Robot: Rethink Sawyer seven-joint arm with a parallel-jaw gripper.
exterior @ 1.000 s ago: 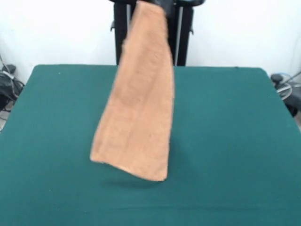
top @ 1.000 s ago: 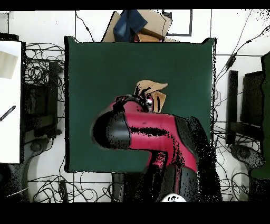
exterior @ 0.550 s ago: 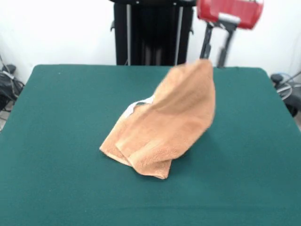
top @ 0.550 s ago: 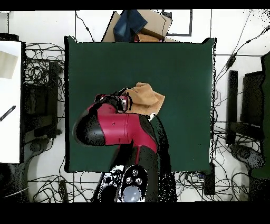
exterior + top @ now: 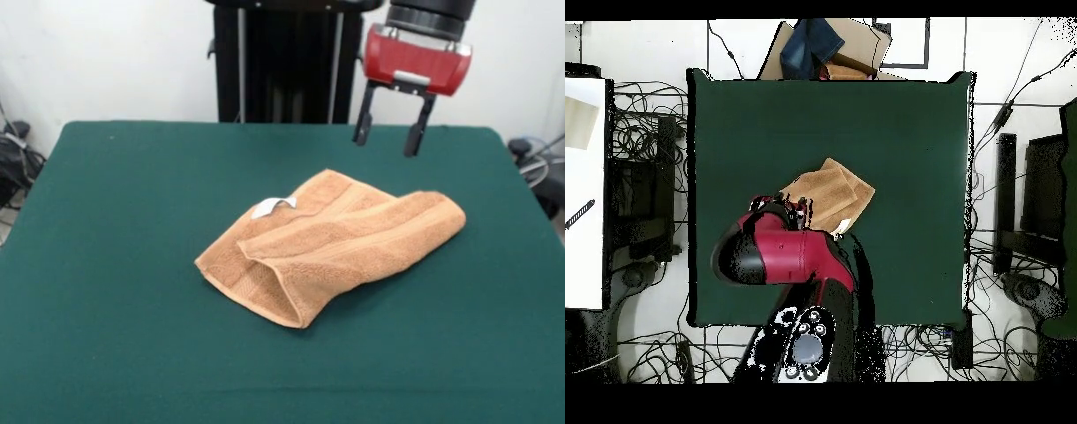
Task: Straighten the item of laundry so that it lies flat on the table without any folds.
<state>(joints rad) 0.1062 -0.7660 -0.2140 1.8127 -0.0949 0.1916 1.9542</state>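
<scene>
The towel [image 5: 331,243] lies in the middle of the green table [image 5: 106,265]; it is folded over on itself, so two layers show at the near end, and its small white label [image 5: 272,207] sticks up on top; it is not flat yet. The gripper [image 5: 388,132] hangs above and behind the towel's far end, wide apart and holding nothing. To do this step well, I think it should come down on just the top layer at a loose corner, pinch only that, and pull it away low over the table so the fold opens. A second ago the towel hung from the gripper in a long strip; now it has dropped in a heap.
</scene>
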